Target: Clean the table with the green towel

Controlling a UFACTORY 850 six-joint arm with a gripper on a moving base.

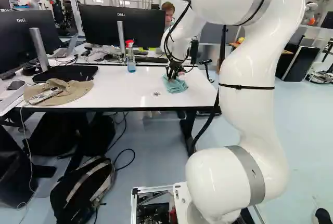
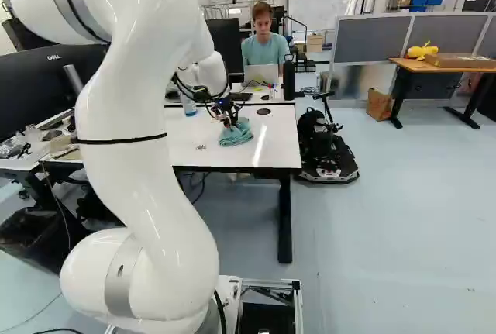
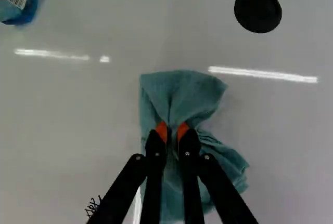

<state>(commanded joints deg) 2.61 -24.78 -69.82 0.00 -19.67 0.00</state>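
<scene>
Where the white-topped table (image 1: pixel 117 96) reaches toward its right end, the green towel (image 3: pixel 182 91) lies bunched on the surface, and the black gripper (image 2: pixel 231 124) points down onto it. Its two fingers are closed on a raised fold of the cloth, the orange pads (image 3: pixel 162 131) pressing from both sides, with the towel spreading out in creases around them and touching the tabletop. To the left of the towel, a little nearer, a patch of small dark marks (image 1: pixel 156 93) shows on the white surface. Farther off and to the left stands an upright spray bottle (image 1: pixel 131 60) with a red and white head and blue liquid inside. Beyond the towel and to its right is a round black disc (image 3: pixel 257 10) at the table's surface, well apart from the cloth. At the left end of the table, toward the near edge, lies a tan hat (image 1: pixel 73 93) with a flat device (image 1: pixel 46 96) resting on it; a flat black item (image 1: pixel 65 73) lies just beyond. Two black monitors (image 1: pixel 112 26) (image 1: pixel 26 39) rise at the far side and the left. Below, on the floor near the table, sits a black and grey backpack (image 1: pixel 86 190).
</scene>
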